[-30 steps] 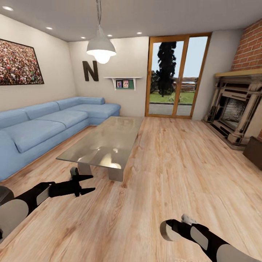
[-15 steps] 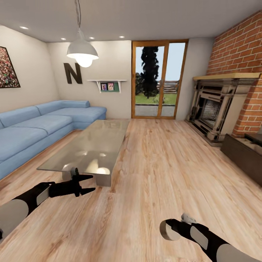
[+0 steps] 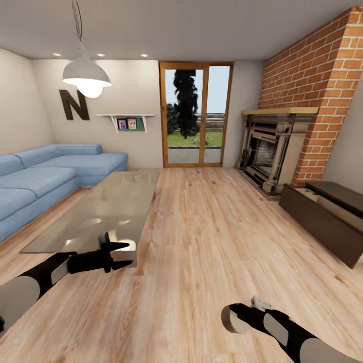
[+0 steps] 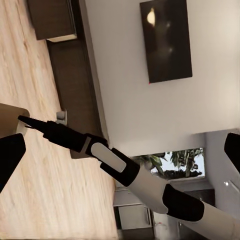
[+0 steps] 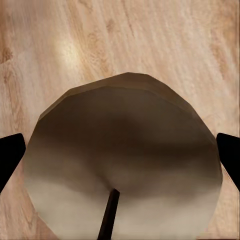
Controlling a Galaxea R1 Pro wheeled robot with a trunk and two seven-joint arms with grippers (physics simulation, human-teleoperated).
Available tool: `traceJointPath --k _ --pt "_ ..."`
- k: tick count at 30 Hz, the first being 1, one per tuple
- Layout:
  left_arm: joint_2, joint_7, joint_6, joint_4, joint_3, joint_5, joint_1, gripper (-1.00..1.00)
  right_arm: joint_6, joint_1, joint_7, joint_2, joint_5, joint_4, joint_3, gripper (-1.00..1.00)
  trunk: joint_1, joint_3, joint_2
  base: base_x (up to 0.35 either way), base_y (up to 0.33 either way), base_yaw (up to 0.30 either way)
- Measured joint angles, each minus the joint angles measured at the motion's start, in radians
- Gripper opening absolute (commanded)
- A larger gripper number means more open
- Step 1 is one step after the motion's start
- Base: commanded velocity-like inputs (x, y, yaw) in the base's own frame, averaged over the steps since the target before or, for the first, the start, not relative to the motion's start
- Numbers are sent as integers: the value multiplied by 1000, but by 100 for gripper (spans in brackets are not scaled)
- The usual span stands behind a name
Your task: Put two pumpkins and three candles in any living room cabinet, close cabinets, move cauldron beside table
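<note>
Wood floor (image 3: 217, 237) spreads between glass table (image 3: 101, 212) and dark cabinet (image 3: 322, 222)

Room's bright and evenly lit, typical clean sim render. The pendant lamp (image 3: 85, 76) glows white, a few ceiling spots (image 3: 101, 55) are lit too, and daylight pours through the glass door (image 3: 195, 115). The table (image 3: 108, 207) top is glossy and throws back pale blotches of glare. Shadows are soft and barely there on the floor (image 3: 217, 237). Head view has wide-angle stretch, so the brick wall (image 3: 312, 85) leans hard toward the edge. In the right wrist view the candle (image 5: 125, 165) between the fingers is big, soft-shaded, pale on one side and dim on the other, with a faint bright patch on the floor beyond it.
</note>
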Motion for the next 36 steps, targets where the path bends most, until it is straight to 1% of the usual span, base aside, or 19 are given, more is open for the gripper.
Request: traceJointPath --k 12,14,18,21,36 --pt "-5 0 0 0 0 0 0 100 0 0 1 0 1 7 0 -100 -46 48 84 0 0 -262" --pt "-5 0 -1 0 0 0 0 100 0 0 2 0 1 7 1 -100 -46 49 84 0 0 -262" --pt "3 -1 -5 4 1 2 0 100 0 0 0 0 1 5 1 -100 -46 53 84 0 0 -262" --pt "2 0 -7 2 1 0 0 100 0 0 0 0 1 5 1 -100 -46 55 84 80 -37 -171" --pt "2 2 -11 2 2 -3 0 100 0 0 0 -1 0 -2 1 -100 -47 56 84 230 -164 -27"
